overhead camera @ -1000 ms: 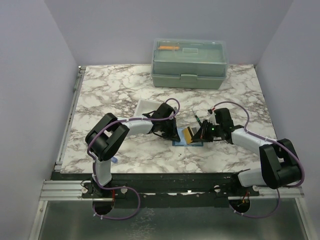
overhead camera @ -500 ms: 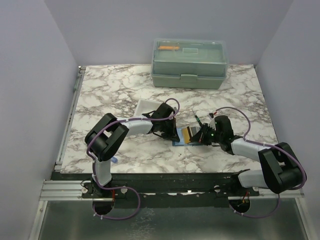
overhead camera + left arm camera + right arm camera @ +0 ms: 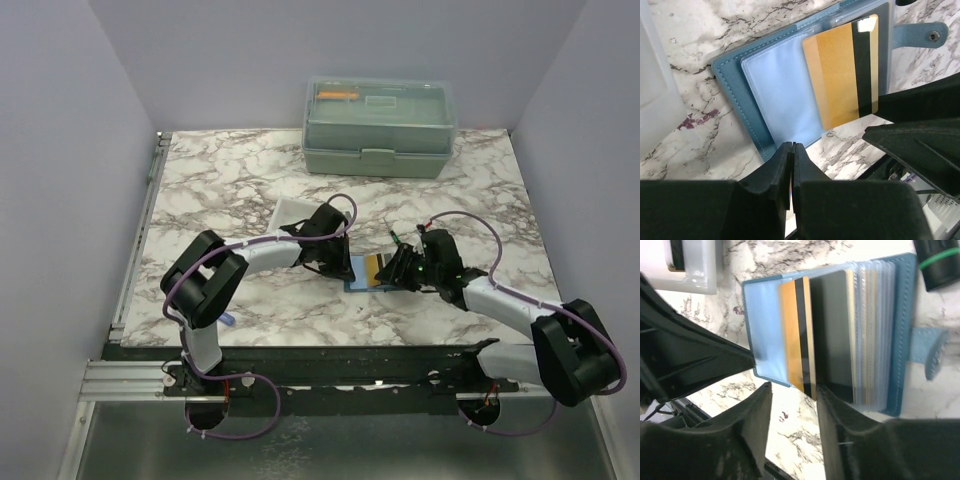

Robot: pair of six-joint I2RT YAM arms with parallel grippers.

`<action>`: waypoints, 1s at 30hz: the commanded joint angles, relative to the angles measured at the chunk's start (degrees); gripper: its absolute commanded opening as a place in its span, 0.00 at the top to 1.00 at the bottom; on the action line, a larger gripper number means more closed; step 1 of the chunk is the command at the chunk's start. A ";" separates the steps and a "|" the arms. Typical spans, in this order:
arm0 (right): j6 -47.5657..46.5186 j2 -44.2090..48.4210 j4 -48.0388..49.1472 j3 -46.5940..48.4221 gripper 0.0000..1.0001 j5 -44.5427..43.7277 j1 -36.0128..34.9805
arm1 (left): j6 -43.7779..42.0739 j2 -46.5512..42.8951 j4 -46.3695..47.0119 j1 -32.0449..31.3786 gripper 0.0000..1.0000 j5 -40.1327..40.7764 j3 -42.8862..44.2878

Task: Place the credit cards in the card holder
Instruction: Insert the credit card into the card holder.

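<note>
Two cards point(image 3: 835, 332) sit in the open card holder point(image 3: 904, 315) on the surface point(image 3: 250, 190); gold card point(image 3: 797, 335) pokes out just left of spread right fingers point(image 3: 752, 415) (right arm looks better placed), long axis along them; left fingers point(image 3: 771, 175) pressed together at holder's left edge.

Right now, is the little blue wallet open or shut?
Open: the card holder lies spread flat, clear sleeves fanned, orange card and dark card showing.

The card holder point(image 3: 732, 82) lies open and flat, blue-teal cover down, with its clear sleeves fanned. Its near edge meets the pressed-together jaws of the left gripper point(image 3: 792, 146). 1 gold card point(image 3: 792, 335) with a dark stripe and 1 dark card point(image 3: 835, 330) lie side by side on the sleeves, just ahead of the spread jaws of the right gripper point(image 3: 795, 390).
</note>
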State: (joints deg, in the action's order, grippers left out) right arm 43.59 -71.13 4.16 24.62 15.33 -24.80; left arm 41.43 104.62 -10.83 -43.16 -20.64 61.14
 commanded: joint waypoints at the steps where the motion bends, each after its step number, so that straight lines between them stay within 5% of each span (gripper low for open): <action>1: -1.50 1.88 -13.94 1.94 0.52 -3.73 0.01 | -2.67 -3.49 -2.84 -0.21 0.91 3.92 -1.50; 11: -6.86 -0.75 -20.34 10.86 0.49 -8.60 0.01 | -2.23 -3.55 -3.24 -0.22 0.94 6.31 -2.53; 30: -11.20 -10.39 -8.98 12.54 0.67 -1.38 0.02 | -2.27 -0.63 -3.19 -0.39 0.99 6.61 -2.24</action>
State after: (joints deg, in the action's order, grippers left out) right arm 34.20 -79.26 -9.06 37.39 10.39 -24.77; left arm 39.79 102.74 -13.41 -43.18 -15.07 58.67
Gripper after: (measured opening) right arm 0.358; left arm 0.030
